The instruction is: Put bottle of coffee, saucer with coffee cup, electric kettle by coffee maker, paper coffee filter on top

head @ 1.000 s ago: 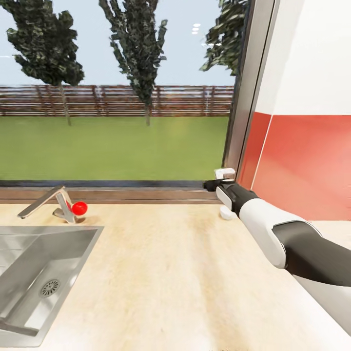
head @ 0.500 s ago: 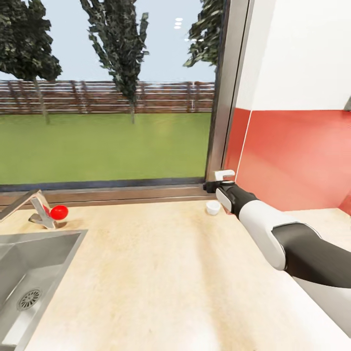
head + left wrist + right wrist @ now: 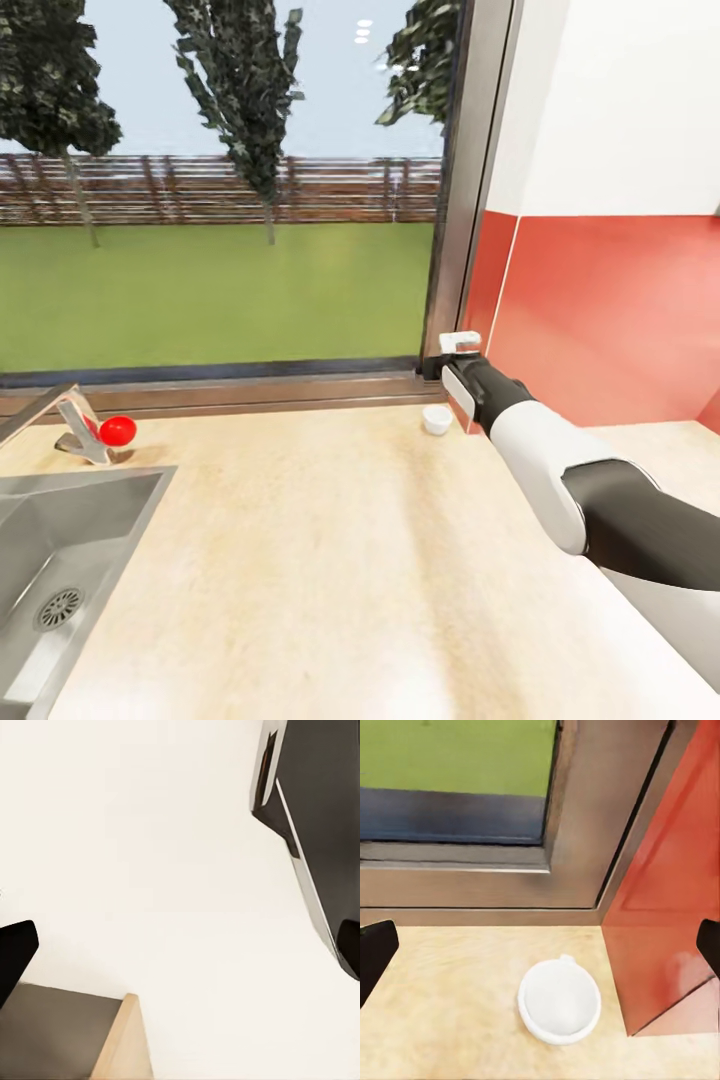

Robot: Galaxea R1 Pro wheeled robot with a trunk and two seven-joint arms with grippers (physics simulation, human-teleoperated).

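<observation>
A small white coffee cup (image 3: 437,419) stands upright on the beige countertop (image 3: 330,560) in the back corner, where the window frame meets the red wall. The right wrist view looks down into the coffee cup (image 3: 559,1002), which is empty. My right gripper (image 3: 437,371) hovers well above and in front of the cup, which lies between it and the window sill. In the right wrist view the right gripper (image 3: 541,952) is open, its dark fingertips (image 3: 375,956) wide apart and the cup lying between and beyond them. My left gripper (image 3: 180,945) is open too, facing a pale surface.
A steel sink (image 3: 60,560) is set into the counter at the left, with a faucet (image 3: 70,425) and its red knob (image 3: 118,431) behind it. The window (image 3: 220,200) runs along the back and the red backsplash (image 3: 610,320) closes the right side.
The head camera swung right, so sink and faucet slid left in the picture. My right arm reached a little farther toward the corner, and the cup, earlier partly behind the wrist, now shows fully.
</observation>
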